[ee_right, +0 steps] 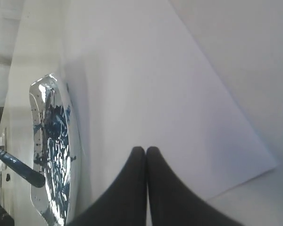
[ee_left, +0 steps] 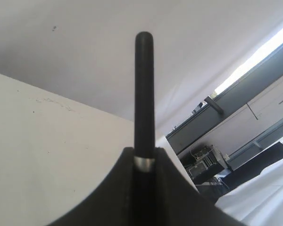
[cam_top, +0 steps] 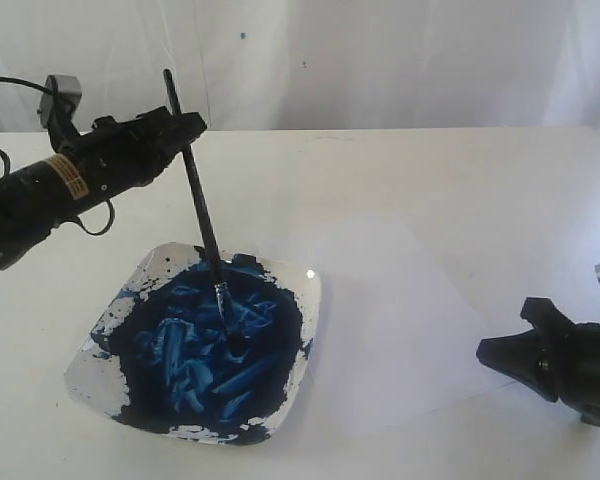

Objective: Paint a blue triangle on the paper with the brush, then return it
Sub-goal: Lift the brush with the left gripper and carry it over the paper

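Dish (cam_top: pixel 312 295) is sitting left of centre on the table (cam_top: pixel 460 180), square, white, and nearly all of its floor is carrying thick dark blue paint (cam_top: pixel 205 365) with lighter streaks. Only the corners and rim are showing bare white, with splatter.

Left gripper (cam_top: pixel 180 128) is clamping the brush (cam_top: pixel 198 200) high on the black handle. The handle is tilting, top end leaning far and left, and the lower end is sitting in the paint near the dish's middle. The left wrist view is showing the handle's blunt end and a silver band poking out between the closed fingers.

Paper (cam_top: pixel 400 300) is lying flat just right of the dish, and its visible surface is reading plain white.

Right gripper (cam_top: pixel 486 352) is sitting low at the paper's near right edge, fingers pressed together, holding nothing.

Hard to call:
- We're not seeing the bristles. They're lost in the paint.
- We cannot tell whether the paper's left edge is touching or running under the dish.
- We cannot tell whether the right gripper is touching the paper or hovering over it.
- Both arms are getting cut off at the frame edges.
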